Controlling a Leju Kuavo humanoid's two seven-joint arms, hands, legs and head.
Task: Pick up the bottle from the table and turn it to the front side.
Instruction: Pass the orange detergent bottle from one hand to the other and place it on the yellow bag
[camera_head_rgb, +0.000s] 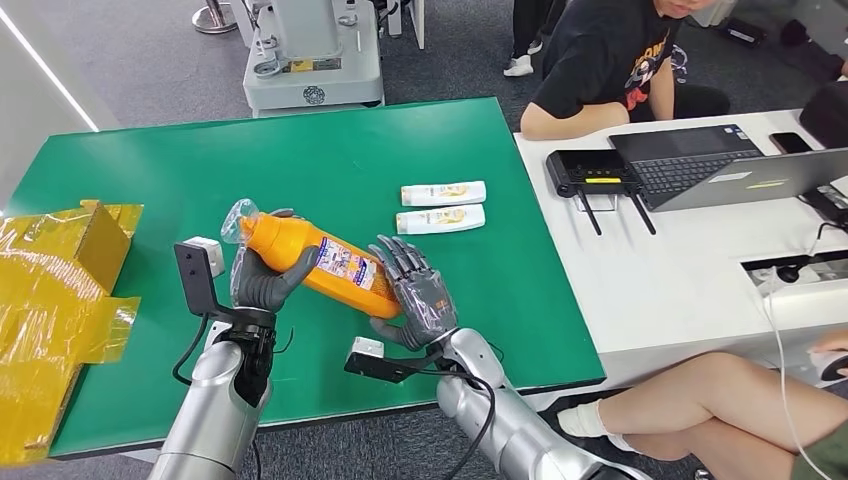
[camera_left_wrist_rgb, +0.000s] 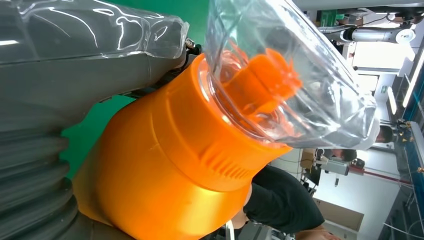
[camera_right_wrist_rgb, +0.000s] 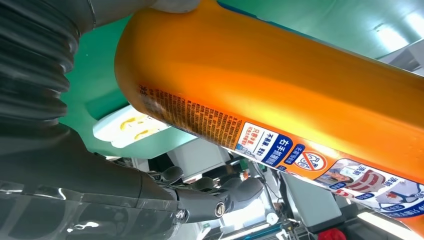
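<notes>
Lower centre of the head view: we log one orange bottle (camera_head_rgb: 318, 263), lifted over the green table (camera_head_rgb: 150, 180), clear cap toward upper left. Left hand (camera_head_rgb: 262, 282) grasps its cap end; right hand (camera_head_rgb: 418, 296) cups its base. Two white tubes (camera_head_rgb: 442, 206) lie centre. One laptop (camera_head_rgb: 740, 170) sits right.

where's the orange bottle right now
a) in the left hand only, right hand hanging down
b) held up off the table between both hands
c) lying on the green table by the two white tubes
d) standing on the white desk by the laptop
b: the bottle is lifted above the table, with the left hand around its cap end and the right hand at its base.
</notes>
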